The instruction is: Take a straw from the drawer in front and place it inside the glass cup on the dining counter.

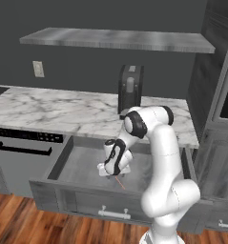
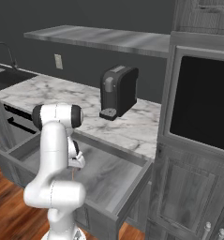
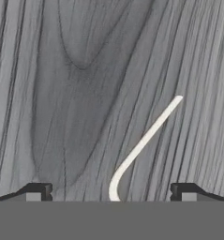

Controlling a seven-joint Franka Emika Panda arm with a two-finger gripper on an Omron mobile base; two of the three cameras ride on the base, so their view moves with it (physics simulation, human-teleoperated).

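Straw point(image 3: 144, 143) lies between the wide-apart jaws on the drawer point(image 3: 76, 93) floor.

black coffee machine point(image 1: 130, 90) on marble worktop point(image 1: 53, 112); wall shelf point(image 1: 115, 39) above.

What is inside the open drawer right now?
The drawer holds one straw lying on its grey wood-grain floor, with the open gripper lowered over it. The arm covers part of the floor, so anything there cannot be seen.
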